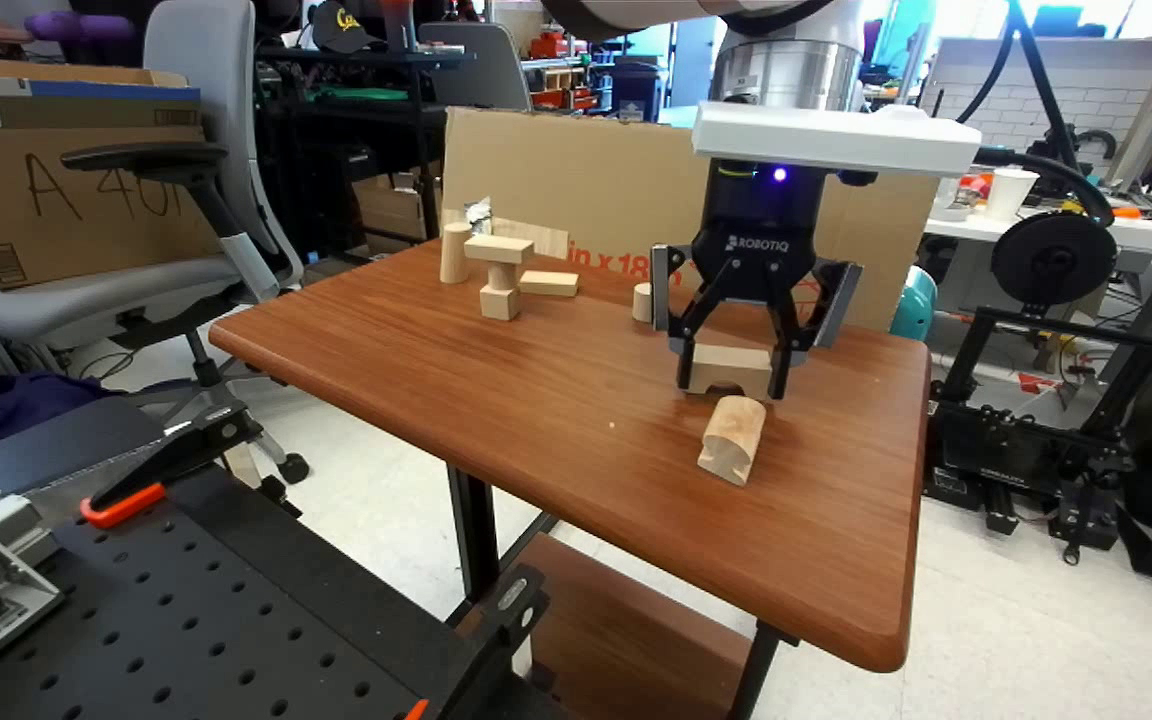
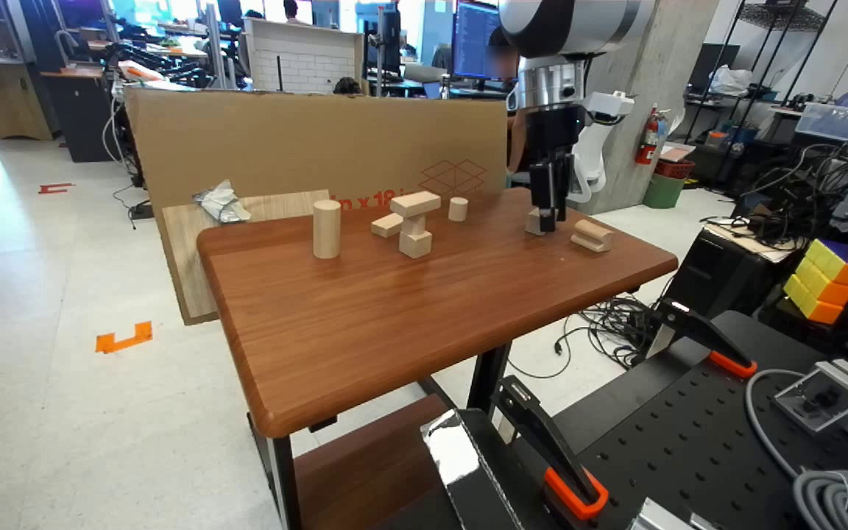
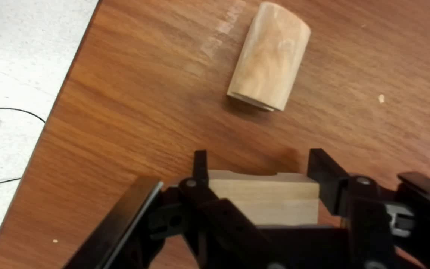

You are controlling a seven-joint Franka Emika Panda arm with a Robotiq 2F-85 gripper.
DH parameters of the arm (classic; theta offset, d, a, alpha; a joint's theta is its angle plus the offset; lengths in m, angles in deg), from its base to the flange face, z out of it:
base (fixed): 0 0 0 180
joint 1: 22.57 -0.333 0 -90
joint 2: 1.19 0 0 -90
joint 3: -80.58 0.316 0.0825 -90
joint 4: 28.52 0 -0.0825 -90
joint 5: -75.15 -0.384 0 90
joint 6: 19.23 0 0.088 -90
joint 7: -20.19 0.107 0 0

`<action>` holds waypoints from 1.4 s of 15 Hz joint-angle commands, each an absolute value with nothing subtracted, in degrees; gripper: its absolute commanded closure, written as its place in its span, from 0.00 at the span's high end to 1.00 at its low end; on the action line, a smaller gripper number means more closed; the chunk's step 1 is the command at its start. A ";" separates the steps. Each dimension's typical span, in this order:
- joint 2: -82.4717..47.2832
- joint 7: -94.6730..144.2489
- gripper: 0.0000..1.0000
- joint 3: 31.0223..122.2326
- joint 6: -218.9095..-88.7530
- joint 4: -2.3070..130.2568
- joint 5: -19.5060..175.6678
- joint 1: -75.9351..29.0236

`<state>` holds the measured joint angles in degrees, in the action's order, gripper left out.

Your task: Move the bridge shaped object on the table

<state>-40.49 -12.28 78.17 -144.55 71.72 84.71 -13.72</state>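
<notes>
- The tool (image 1: 731,378) points down over the right part of the surface (image 1: 556,390) in both exterior views; its two fingers (image 1: 684,368) pinch the bridge shaped object (image 3: 267,201) at its ends, with no gap seen on either side.
- The bridge shaped object is held notch downward; whether its base touches the surface I cannot tell.
- Near it, a round-topped block (image 1: 733,438) lies on the surface; the wrist view shows the two apart.
- Well to the left, in both exterior views, stands a stack (image 1: 502,275): a cube (image 2: 415,244) at the bottom, a small piece (image 2: 414,225) on that, and a flat piece (image 2: 415,203) laid across the top.
- A tall cylinder (image 2: 326,230) stands upright to the left of the stack.
- A low block (image 1: 549,284) lies on the far side of the stack.
- A short cylinder (image 2: 458,210) stands toward the far edge, between the stack and the tool.
- A cardboard sheet (image 2: 284,147) with red print rises behind the far edge of the surface.
</notes>
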 commanded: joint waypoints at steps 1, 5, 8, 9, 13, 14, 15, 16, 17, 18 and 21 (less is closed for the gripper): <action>-39.69 -12.67 0.43 78.83 -144.73 71.80 86.57 -13.45; -36.40 -12.88 0.43 79.01 -147.13 76.18 87.32 -13.73; -32.84 -12.45 0.43 79.47 -151.28 81.30 86.75 -13.57; -31.63 -11.98 0.43 79.58 -152.54 83.23 86.47 -13.64; -28.20 -11.38 0.43 80.84 -153.96 89.19 84.34 -13.52; -27.50 -11.29 0.43 81.29 -153.60 90.30 83.62 -13.49; -26.92 -11.43 0.43 81.79 -153.66 91.30 83.12 -13.48; -26.31 -11.58 0.43 82.47 -153.64 92.07 82.46 -13.54; -25.91 -11.42 0.43 83.08 -153.76 92.55 81.67 -13.72; -25.41 -11.35 0.43 83.60 -153.81 93.13 81.08 -13.97; -25.25 -10.49 0.43 85.23 -153.26 93.24 78.14 -14.51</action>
<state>-27.42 -11.40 83.96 -152.68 91.15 80.94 -14.15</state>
